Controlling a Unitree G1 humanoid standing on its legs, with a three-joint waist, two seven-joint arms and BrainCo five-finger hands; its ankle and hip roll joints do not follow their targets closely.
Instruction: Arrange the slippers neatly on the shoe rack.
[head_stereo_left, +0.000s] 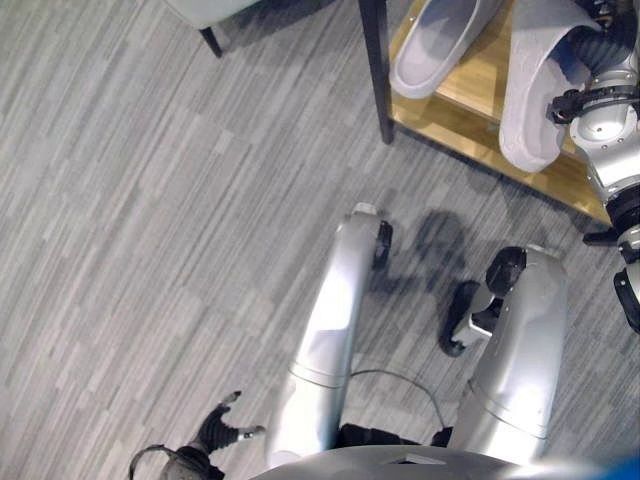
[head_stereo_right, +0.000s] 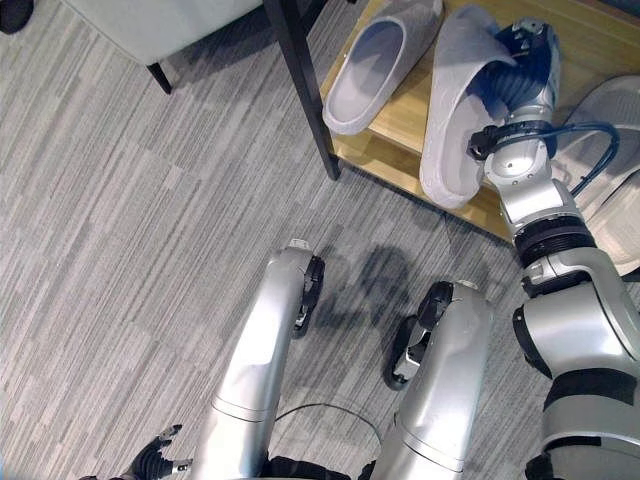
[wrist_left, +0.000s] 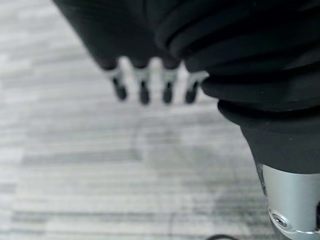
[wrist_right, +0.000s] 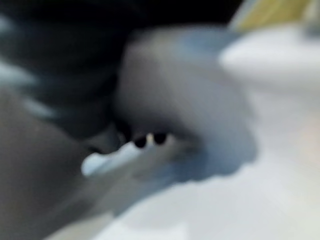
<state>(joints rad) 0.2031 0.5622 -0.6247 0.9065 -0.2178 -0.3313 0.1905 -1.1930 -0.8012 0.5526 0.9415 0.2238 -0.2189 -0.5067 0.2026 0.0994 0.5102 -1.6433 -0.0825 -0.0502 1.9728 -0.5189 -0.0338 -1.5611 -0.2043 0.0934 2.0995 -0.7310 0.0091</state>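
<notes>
Two pale grey slippers are at the wooden shoe rack (head_stereo_right: 400, 150): the left slipper (head_stereo_right: 375, 65) rests sole down with its opening facing up, just beside the rack's dark upright post (head_stereo_right: 300, 80), and the right slipper (head_stereo_right: 455, 110) is held above the shelf next to it, apart from it, its heel end reaching the shelf's front edge. The right robot hand (head_stereo_right: 525, 60) is tucked into the right slipper's opening; its fingers are hidden inside, so I cannot tell whether they grip. The right wrist view offers a close blur of grey slipper material with dark fingertips (wrist_right: 150, 139) peeking from under it. The right eye view adds a further pale slipper (head_stereo_right: 610, 140) past the right arm. The left robot hand (head_stereo_left: 222, 430) hangs low over the grey striped floor (head_stereo_left: 120, 220), and its wrist view shows the fingers (wrist_left: 145, 90) straight and relaxed, holding nothing. A grey seat on a dark leg (head_stereo_right: 160, 75) stands near the rack.
</notes>
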